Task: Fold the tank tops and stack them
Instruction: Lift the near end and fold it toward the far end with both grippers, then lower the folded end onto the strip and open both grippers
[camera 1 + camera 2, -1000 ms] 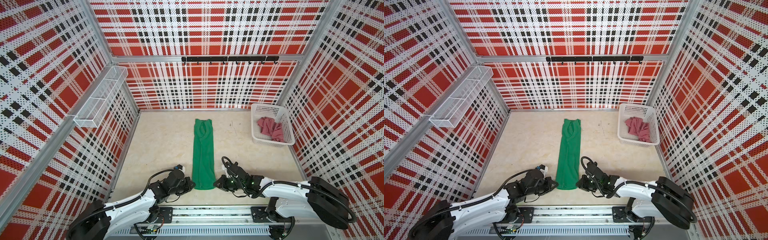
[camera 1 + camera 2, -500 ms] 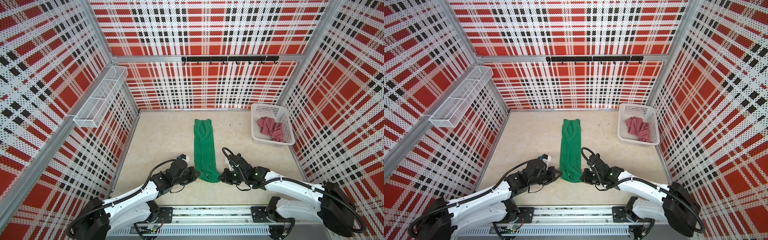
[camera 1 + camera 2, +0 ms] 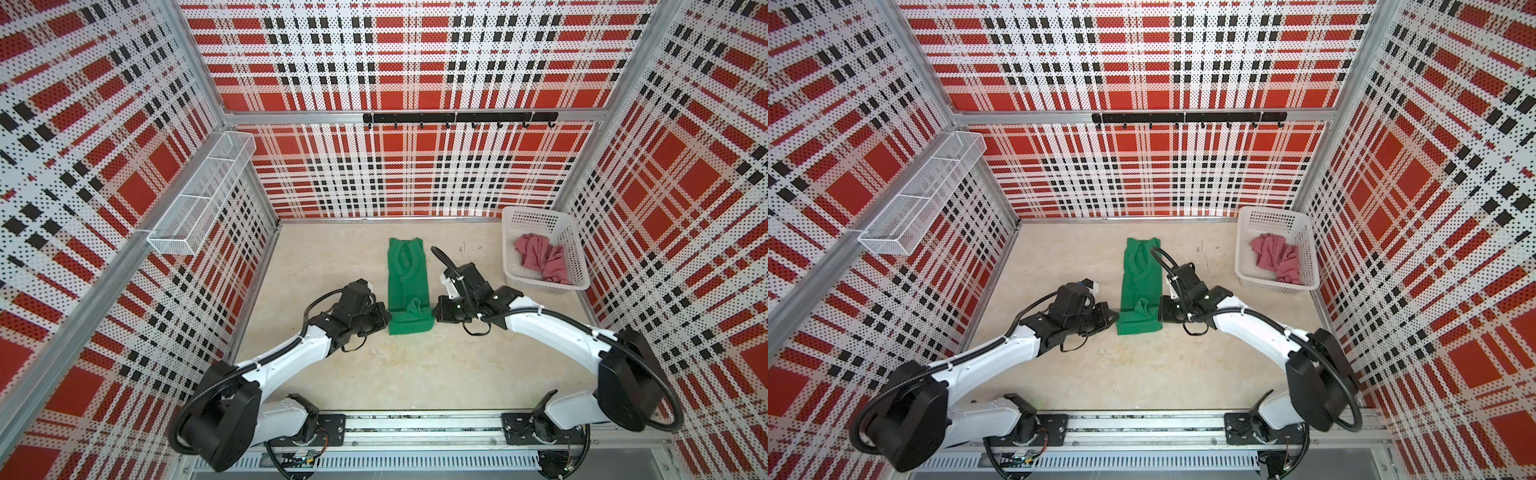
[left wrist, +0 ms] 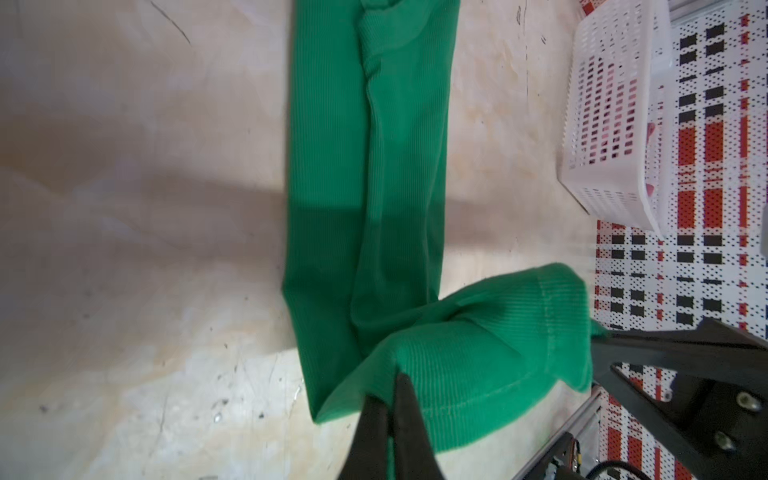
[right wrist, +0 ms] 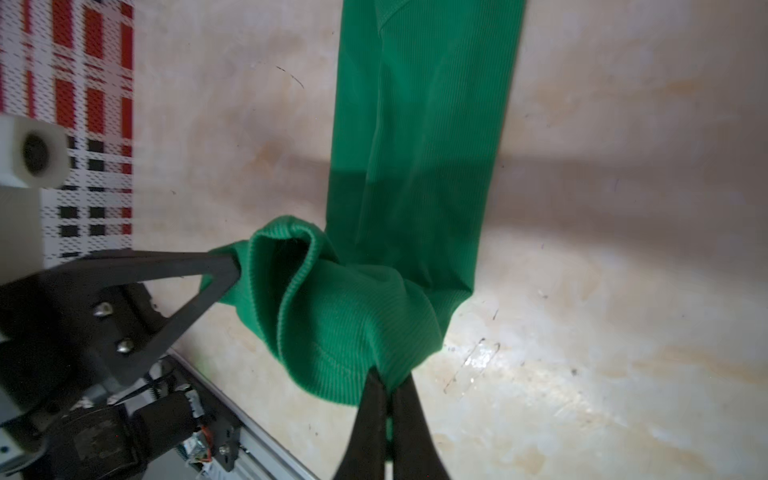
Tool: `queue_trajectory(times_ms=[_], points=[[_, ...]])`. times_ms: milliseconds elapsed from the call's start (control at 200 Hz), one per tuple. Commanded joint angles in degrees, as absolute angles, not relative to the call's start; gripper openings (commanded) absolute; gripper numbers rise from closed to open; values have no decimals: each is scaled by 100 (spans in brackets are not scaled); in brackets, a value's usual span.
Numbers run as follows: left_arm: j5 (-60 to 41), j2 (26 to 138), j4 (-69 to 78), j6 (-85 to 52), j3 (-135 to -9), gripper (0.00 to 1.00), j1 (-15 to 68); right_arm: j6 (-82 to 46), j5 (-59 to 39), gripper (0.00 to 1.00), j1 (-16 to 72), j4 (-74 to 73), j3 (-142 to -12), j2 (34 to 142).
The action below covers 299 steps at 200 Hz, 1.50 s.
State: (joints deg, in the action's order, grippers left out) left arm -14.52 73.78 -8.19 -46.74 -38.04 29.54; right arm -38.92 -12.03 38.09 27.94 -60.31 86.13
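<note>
Green top [image 3: 400, 286], narrow strip on table [image 3: 332, 374], hem corners clamped by left gripper [image 3: 386, 321] and right gripper [image 3: 434, 312], cross-fold seemingly begun; pink top [image 3: 540, 262] crumpled in basket [image 3: 536, 212], unfolded.

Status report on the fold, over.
Left end effector and right end effector shut on green top hem corners, hem raised. Pink top bunched in basket. Nothing in the way.

Both top views look down; wrist views close.
</note>
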Motion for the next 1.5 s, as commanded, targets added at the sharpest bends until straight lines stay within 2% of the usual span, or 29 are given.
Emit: queue_trajectory(times_ms=[0,291,767,787,897,937,992,1158,1328,1493], points=[[-1604,7759,-498,-4146,-4167,0,2759,-2831,-1017,0,3706,3152,-6728,9188],[-1788,8661,-187,-3744,-4804,0,2372,-1930,-1381,0,3392,3350,-8218,10611],[-2146,10576,303,-3369,-6153,0,1904,-1709,-2001,0,2769,3146,-9047,11816],[-2173,10654,319,-3365,-6223,0,1876,-1717,-1996,7,2740,3089,-9072,11855],[-2234,10971,289,-3174,-6725,41,1720,-1712,-1794,43,2569,2757,-9266,11912],[-2224,10987,239,-3124,-6906,49,1661,-1734,-1696,50,2509,2634,-9332,11856],[-2204,10943,141,-3058,-7094,54,1592,-1749,-1606,53,2442,2529,-9372,11721],[-1968,10438,-55,-2995,-6930,56,1553,-1865,-1411,52,2435,2370,-8899,11162],[-1979,10270,466,-3341,-6159,49,1896,-2307,-1845,40,2610,1751,-7971,10878],[-1981,10742,932,-3664,-6209,44,2188,-2841,-2233,31,2774,919,-7582,11096]])
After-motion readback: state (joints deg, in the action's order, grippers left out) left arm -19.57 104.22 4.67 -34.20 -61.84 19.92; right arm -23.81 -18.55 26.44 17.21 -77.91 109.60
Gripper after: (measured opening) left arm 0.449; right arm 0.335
